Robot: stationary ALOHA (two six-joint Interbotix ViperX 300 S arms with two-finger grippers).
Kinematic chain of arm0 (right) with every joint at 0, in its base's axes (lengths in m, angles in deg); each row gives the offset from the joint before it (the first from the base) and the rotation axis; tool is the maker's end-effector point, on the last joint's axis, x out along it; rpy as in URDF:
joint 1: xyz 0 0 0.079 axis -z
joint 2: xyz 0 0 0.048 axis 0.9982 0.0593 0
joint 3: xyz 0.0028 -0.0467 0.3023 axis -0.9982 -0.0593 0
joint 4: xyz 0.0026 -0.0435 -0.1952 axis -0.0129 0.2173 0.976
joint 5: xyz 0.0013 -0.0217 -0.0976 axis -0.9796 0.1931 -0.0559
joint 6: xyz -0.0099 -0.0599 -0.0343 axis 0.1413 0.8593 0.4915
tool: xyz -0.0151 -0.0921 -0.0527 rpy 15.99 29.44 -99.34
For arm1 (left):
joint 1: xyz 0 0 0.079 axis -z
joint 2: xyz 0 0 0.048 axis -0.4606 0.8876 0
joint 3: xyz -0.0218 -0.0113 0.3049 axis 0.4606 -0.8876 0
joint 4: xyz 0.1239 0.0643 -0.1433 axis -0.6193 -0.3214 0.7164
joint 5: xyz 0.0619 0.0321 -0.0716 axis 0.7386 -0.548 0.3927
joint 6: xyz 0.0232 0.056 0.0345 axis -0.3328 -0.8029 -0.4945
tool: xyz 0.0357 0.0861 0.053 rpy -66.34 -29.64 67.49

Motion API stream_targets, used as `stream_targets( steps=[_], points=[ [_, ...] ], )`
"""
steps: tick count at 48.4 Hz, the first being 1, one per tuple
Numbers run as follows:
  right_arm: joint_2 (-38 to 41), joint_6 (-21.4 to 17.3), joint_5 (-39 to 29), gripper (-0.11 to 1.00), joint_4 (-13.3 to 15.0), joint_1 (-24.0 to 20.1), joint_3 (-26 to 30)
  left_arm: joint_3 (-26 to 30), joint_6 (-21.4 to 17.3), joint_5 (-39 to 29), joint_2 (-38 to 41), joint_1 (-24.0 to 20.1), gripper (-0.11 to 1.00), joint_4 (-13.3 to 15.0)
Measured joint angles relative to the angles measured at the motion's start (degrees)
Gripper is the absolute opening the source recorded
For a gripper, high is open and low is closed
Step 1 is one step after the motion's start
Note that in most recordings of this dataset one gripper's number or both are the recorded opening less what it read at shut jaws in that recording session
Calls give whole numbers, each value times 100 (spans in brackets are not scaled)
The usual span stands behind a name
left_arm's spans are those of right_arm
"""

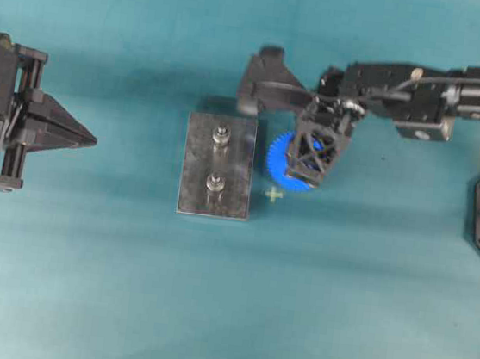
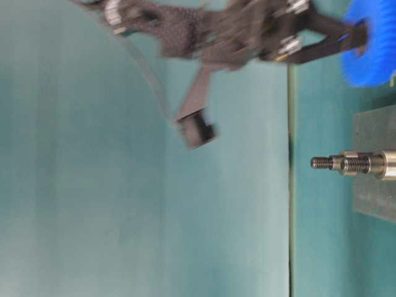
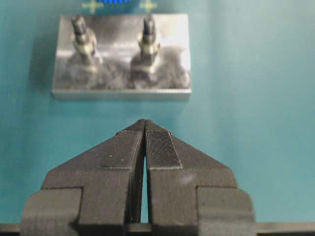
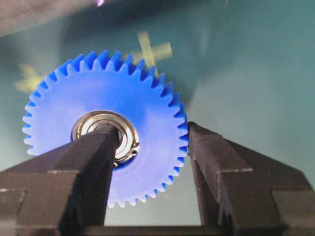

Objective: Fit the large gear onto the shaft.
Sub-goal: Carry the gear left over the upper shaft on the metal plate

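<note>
Gear sits in our right hand, seen from overhead just beside the plate and its two shafts; our left hand waits well apart. At desk level, the gear hangs beside the plate. Left wrist: fingers together, empty. Right wrist: one finger in the bearing, one on the toothed rim, clamped. We judge that off-centre hold could tilt the gear, jamming it on the shaft.

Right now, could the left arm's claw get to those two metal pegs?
Probably yes: the left claw is shut and holding nothing, and bare table lies between it and the grey plate with the pegs.
</note>
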Motion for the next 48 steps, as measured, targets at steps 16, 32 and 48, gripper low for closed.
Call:
stream_targets(
  steps=[16, 32, 48],
  points=[
    [132, 18, -598, 48, 0, 158, 1151, 0, -9, -26, 18, -9, 0, -9],
    [835, 220, -1081, 48, 9, 185, 2259, 62, 0, -26, 26, -9, 0, -9],
    [1116, 246, -1318, 48, -26, 62, 2707, 176, -9, -26, 149, -9, 0, 0]
  ],
)
